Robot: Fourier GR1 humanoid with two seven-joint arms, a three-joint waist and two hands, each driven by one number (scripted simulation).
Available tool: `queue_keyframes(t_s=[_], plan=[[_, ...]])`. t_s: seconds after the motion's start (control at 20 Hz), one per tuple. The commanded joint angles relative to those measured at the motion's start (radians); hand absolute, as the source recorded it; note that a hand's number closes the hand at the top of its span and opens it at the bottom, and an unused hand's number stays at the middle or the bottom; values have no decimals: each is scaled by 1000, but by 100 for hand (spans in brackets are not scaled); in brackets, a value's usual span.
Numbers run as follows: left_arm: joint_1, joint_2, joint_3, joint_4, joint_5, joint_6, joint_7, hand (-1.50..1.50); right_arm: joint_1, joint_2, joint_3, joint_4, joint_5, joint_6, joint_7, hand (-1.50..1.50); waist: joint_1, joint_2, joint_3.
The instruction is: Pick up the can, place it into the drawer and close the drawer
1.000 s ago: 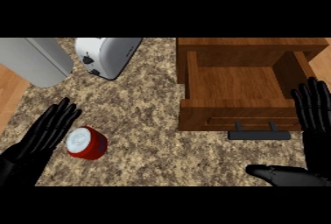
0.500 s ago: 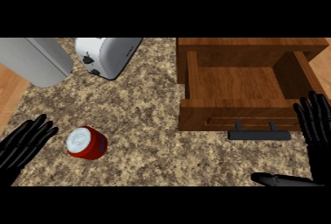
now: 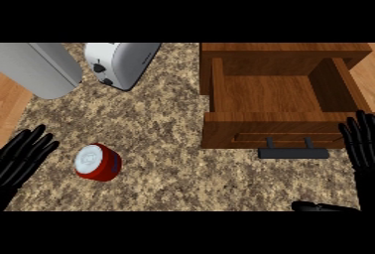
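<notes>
— What has changed on the counter point(image 3: 183, 134)?
— The left hand point(image 3: 23, 155) has drawn back toward the left edge, fingers straight, holding nothing. The can point(image 3: 97, 162) stands upright just to its right, unheld; the right hand point(image 3: 360, 144) is far off.

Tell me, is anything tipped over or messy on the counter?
Nothing is spilled or broken. The red can stands upright, its pale top facing up, alone on the speckled counter near the left robot hand. The wooden drawer stands open with nothing inside.
</notes>
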Motion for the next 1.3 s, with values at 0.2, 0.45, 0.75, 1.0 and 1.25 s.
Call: queue_keyframes(t_s=[0.2, 0.45, 0.75, 1.0, 1.25], plan=[[-63, 13, 97, 147, 5, -102, -35, -150, 72, 0, -44, -18, -32, 55, -50, -150, -2, 0, 0], [-72, -117, -20, 237, -232, -90, -154, -150, 2, -12, -55, 65, -6, 60, -59, -150, 0, 1, 0], [-105, -96, 50, 291, -198, -110, -144, -150, 50, 24, -55, 13, -2, 72, -65, -150, -1, 0, 0], [-84, -124, 44, 400, -323, -130, -287, -150, 16, -20, -130, 71, -54, 116, -85, -150, 0, 1, 0], [-154, -120, 65, 482, -323, -119, -309, -150, 58, 42, -63, -15, -3, 92, -49, -150, -2, 0, 0]])
